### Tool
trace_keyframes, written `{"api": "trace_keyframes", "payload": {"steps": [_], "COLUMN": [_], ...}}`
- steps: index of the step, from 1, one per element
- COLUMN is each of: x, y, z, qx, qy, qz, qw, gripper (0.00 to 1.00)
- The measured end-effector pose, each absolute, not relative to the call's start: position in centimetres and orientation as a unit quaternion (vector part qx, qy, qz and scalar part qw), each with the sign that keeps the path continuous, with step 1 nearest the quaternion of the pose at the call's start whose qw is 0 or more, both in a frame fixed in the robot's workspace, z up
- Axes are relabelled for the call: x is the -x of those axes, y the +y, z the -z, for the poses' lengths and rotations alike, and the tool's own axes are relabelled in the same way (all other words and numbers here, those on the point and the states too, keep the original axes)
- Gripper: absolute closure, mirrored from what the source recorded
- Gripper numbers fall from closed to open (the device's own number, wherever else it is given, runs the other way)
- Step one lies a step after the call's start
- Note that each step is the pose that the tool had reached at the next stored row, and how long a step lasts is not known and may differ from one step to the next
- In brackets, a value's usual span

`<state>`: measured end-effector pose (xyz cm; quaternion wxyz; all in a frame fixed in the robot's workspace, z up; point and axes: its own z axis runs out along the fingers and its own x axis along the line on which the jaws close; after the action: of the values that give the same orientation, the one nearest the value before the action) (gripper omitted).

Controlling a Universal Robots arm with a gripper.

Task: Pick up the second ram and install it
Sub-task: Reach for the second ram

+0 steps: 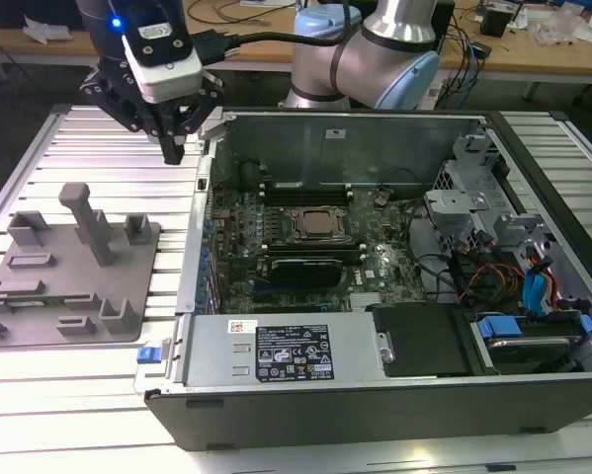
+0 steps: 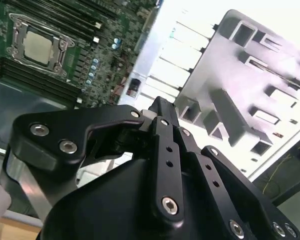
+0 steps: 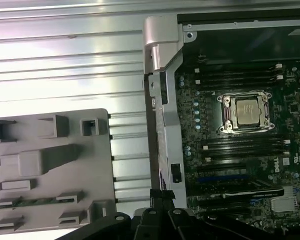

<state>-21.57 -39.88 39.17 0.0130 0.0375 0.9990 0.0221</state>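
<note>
The second ram [image 3: 37,201] shows as a thin green strip lying in a slot of the grey fixture tray [image 3: 92,170]. My gripper [image 1: 174,151] hangs above the slatted table between the tray [image 1: 127,286] and the open computer case, fingers together and holding nothing. Its dark fingertips [image 3: 162,196] sit just outside the case's edge, a little off the tray's corner and apart from the ram. The motherboard [image 1: 375,262] lies inside the case with the processor socket [image 3: 246,112] and memory slots on both sides of it. Both the gripper [image 2: 160,106] and the tray [image 2: 290,75] appear in the second wrist view.
The case's metal wall [image 3: 162,100] stands between tray and motherboard. A tall grey post [image 1: 90,222] rises from the tray. A drive cage and cables [image 1: 493,247] fill the case at the exterior view's right. A dark module [image 1: 300,267] sits by the socket.
</note>
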Motion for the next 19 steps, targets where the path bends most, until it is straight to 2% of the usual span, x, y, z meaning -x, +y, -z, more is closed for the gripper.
{"api": "trace_keyframes", "payload": {"steps": [19], "x": [30.5], "y": [-39.9], "z": [-38.1], "qx": [-0.037], "qy": [0.999], "qz": [-0.022], "qw": [0.013], "gripper": [0.92]}}
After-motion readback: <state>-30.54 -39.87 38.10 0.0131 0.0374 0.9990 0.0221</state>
